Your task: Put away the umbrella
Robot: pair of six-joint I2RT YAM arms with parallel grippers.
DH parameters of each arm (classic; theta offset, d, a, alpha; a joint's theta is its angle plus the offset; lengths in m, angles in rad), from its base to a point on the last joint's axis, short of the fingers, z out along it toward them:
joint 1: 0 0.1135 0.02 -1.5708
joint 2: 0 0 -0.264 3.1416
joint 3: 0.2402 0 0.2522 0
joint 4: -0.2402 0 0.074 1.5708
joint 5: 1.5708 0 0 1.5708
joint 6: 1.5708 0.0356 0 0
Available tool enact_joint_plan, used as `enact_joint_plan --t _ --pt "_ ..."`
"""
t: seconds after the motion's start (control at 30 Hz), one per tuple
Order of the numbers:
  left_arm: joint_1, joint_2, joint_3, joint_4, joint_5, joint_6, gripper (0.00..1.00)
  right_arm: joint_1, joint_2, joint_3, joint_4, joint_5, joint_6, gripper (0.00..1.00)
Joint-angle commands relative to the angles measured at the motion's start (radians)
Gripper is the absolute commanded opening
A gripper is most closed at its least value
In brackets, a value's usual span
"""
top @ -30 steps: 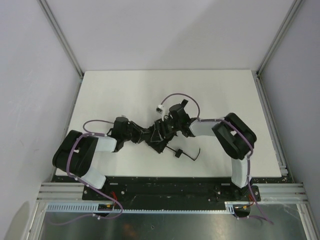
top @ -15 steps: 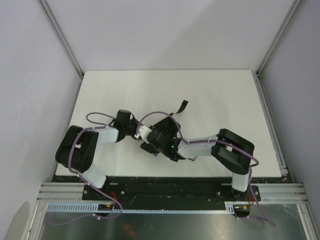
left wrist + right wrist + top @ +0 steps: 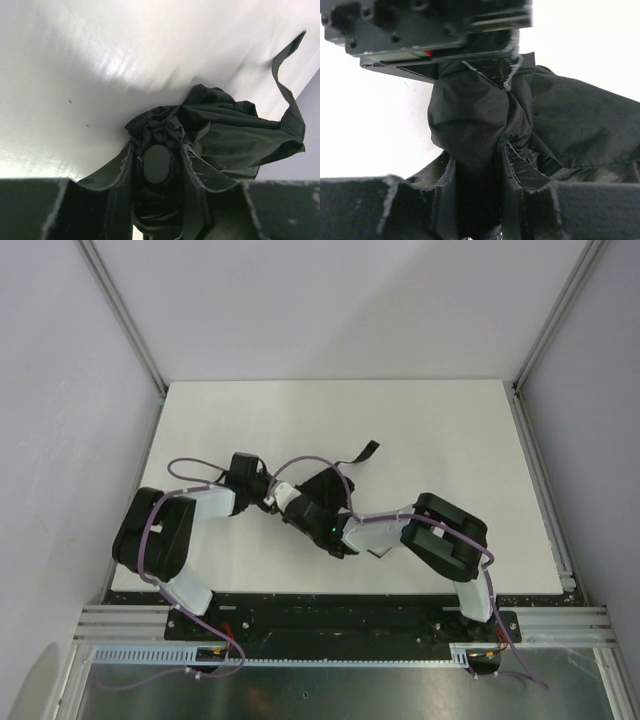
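Bundling looks like the step in hand: the black compact folding umbrella with matte fabric canopy lies collapsed but loose near the middle of the white surface, slightly toward the near side, and both arms meet over it. The left jaws are clamped on one end of it, their fingers pressing either side of a rounded black end cap. The right jaws, coming from the right, are closed onto the bunched canopy just beside them, with fabric filling the gap between the fingers.

The canopy billows out in crumpled folds on the far side of the grip, and the thin black fabric strap curls free toward the far right, touching nothing. The next move probably calls for squeezing or twisting the folds tighter along the shaft, then bringing the strap around them; one arm would have to let go to reach it.

Little else is about: grey side walls and a loop of purple cable arching over the bundle. That cable and the closeness of the two wrists are the likely hindrances.
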Motion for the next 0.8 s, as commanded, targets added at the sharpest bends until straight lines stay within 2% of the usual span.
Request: enact_joint_plan --t 0.0,0.03,0.07,0.13,0.2,0.33,0.47,0.6,0.77 --pt "0.022 0.016 -0.003 -0.176 -0.006 0.169 0.01 -0.141 0.090 -0.074 -0.096 -0.565 0.330 0.00" --pt "0.037 0.015 0.005 -0.174 0.007 0.181 0.06 -0.158 0.095 -0.085 -0.078 -0.655 0.370 0.00" --pt "0.052 0.015 0.015 -0.172 0.025 0.195 0.17 -0.171 0.103 -0.092 -0.065 -0.740 0.410 0.00" --pt "0.081 0.001 0.027 -0.167 0.048 0.221 0.46 -0.201 0.126 -0.099 -0.037 -0.866 0.474 0.00" --pt "0.106 -0.034 0.022 -0.165 0.043 0.234 0.68 -0.233 0.159 -0.100 -0.006 -0.964 0.536 0.00" --pt "0.138 -0.106 -0.002 -0.165 0.032 0.268 0.94 -0.289 0.218 -0.100 0.046 -1.092 0.631 0.00" --pt "0.145 -0.146 -0.031 -0.160 0.047 0.265 0.99 -0.342 0.275 -0.100 0.084 -1.186 0.707 0.00" --pt "0.140 -0.148 -0.055 -0.141 0.074 0.236 0.99 -0.368 0.303 -0.100 0.126 -1.239 0.763 0.00" --pt "0.110 -0.088 -0.087 -0.097 0.035 0.193 0.97 -0.379 0.328 -0.100 0.253 -1.318 0.867 0.00"
